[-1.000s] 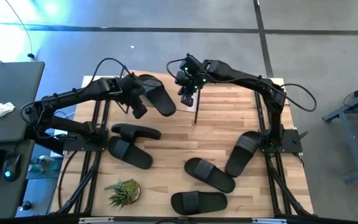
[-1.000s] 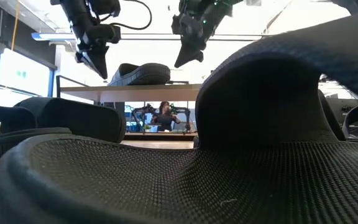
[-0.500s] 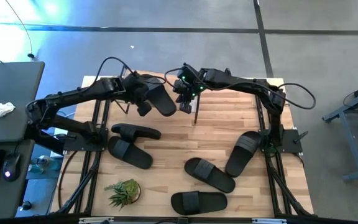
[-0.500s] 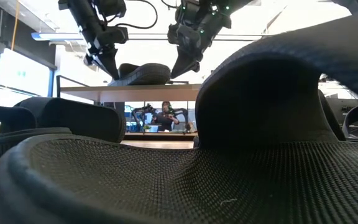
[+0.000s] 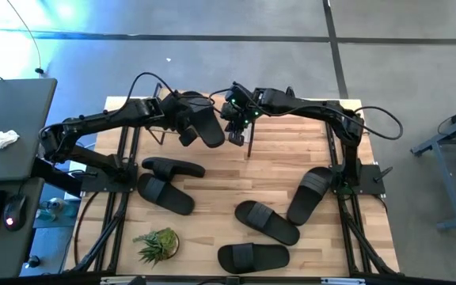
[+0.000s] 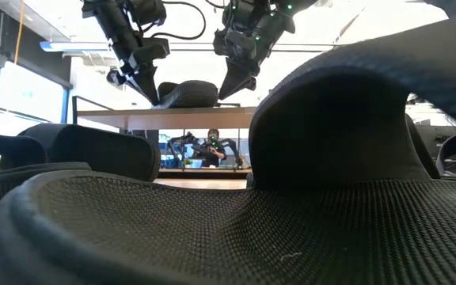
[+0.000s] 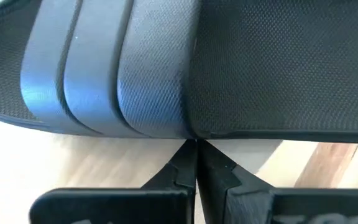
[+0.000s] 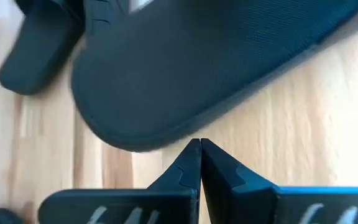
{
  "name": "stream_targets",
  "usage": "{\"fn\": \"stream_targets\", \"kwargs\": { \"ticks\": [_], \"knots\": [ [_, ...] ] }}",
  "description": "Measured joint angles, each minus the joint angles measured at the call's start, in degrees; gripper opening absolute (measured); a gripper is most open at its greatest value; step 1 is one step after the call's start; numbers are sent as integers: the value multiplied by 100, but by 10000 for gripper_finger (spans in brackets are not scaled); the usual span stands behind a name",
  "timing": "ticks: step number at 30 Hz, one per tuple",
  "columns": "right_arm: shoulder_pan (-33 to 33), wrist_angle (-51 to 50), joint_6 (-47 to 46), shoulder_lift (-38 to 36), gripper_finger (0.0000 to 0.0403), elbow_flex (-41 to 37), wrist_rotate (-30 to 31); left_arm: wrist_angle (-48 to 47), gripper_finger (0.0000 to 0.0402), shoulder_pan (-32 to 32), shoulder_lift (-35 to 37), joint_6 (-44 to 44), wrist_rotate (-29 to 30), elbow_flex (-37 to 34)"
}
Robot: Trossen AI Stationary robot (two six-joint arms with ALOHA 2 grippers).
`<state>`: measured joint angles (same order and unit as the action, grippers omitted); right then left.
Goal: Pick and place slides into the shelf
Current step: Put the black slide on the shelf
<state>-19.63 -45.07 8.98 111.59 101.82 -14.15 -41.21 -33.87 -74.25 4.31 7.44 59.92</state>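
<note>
Both closed-fingered grippers, left gripper [image 5: 187, 136] and right gripper [image 5: 237, 136], flank the slide [image 5: 202, 124] on the shelf [image 6: 165, 117]; nudging it straight looks next.

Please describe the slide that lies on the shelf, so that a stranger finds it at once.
Find the low light wood shelf at the table's far edge. On its top lies one matte black slip-on slide, flanked by the left tool and right tool. Every other slide lies on the tabletop.

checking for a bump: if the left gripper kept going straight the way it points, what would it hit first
Most likely the slide on the shelf: the shut left gripper points at its side edge with the tips right against it, though actual contact is hard to judge.
</note>
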Motion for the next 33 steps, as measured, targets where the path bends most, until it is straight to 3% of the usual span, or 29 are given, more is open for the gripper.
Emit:
{"fn": "stream_targets", "kwargs": {
  "ticks": [9,25,33],
  "knots": [
    [178,423,-150,145,0,0,-205,338,1,-234,-23,-5,-28,-2],
    [180,766,-386,213,0,0,-62,484,1,-518,-23,-427,-169,-2],
    [149,-365,-256,-241,0,0,1000,623,1,-518,-35,-928,-157,-2]
  ]
}}
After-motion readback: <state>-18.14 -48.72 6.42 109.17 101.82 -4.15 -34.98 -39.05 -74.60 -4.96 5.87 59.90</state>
